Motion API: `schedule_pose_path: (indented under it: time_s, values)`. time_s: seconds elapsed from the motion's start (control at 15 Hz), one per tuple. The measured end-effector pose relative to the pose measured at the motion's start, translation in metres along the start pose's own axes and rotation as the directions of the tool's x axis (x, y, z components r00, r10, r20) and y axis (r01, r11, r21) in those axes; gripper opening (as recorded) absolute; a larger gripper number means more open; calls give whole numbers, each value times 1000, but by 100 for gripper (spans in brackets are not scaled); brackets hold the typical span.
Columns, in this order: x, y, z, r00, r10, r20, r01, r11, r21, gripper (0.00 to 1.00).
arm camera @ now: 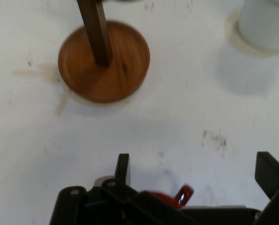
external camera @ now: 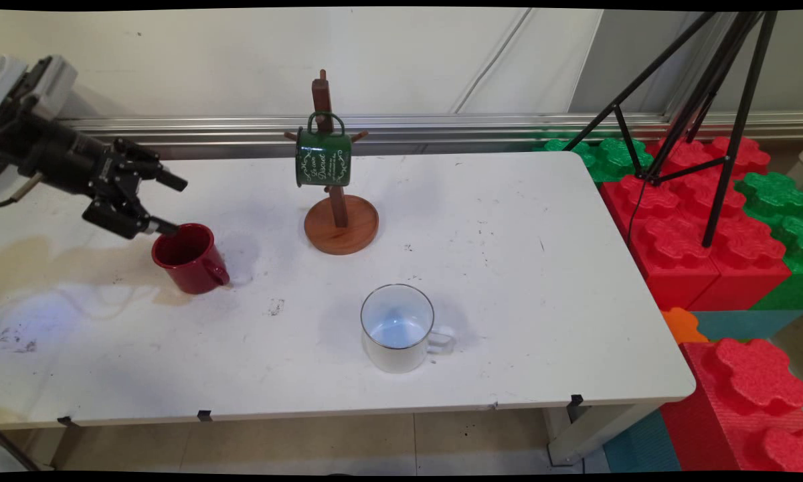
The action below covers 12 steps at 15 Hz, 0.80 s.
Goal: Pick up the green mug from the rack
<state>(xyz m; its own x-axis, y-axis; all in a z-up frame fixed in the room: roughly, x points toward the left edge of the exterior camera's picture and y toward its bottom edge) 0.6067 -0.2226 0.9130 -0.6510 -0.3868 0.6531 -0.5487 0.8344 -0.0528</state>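
The gripper (external camera: 168, 204), fingers spread wide and holding nothing, sits at the red mug's (external camera: 189, 258) rim, seemingly one finger just touching it; the mug tree (external camera: 338, 201) stands near, the white mug (external camera: 397, 327) farther.

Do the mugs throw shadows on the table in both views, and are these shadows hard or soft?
Main view: the red mug throws a soft shadow to its right on the table, while the white mug has only a faint one around it. Hand view: pale grey shadows lie below the white mug and along the lower edge of the wooden base, all without hard edges.
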Motion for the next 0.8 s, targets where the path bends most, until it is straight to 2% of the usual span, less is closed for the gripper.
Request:
schedule_pose_path:
  time_s: [0.33, 0.8]
  values:
    - [17, -3, -2, 993, -64, -99, 63, 998, -9, 100]
    - [35, -7, 0, 972, -131, -193, 129, 991, -23, 100]
